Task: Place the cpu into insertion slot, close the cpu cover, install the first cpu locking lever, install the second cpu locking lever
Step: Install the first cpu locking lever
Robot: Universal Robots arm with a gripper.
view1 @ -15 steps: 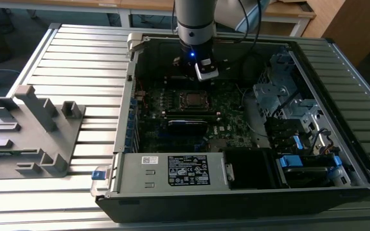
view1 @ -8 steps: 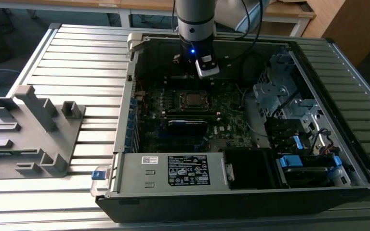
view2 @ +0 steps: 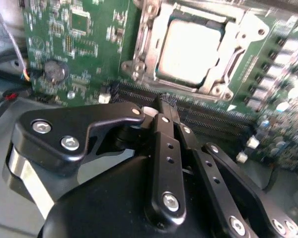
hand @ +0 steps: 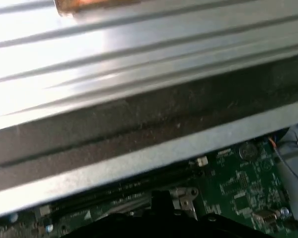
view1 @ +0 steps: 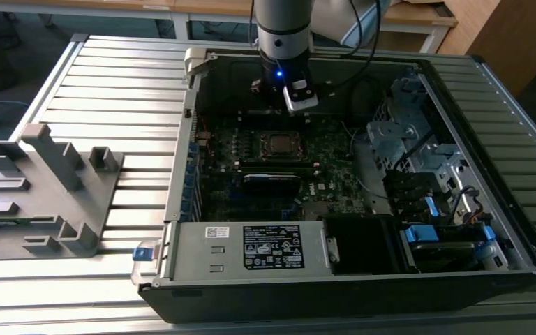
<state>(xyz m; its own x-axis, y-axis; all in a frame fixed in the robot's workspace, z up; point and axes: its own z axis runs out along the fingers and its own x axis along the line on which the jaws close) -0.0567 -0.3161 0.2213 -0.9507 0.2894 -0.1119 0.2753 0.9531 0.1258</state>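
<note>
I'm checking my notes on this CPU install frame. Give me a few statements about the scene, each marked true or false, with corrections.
1. The cpu sits in the insertion slot. True.
2. The gripper holds the cpu. False: its fingers are closed together with nothing between them, and the cpu lies in the slot.
3. In the exterior view the arm stands over the far side of the open computer case, beyond the slot. True.
4. The grey plastic fixture lies inside the case. False: it rests on the slatted table, at the exterior view's left of the case.
</note>
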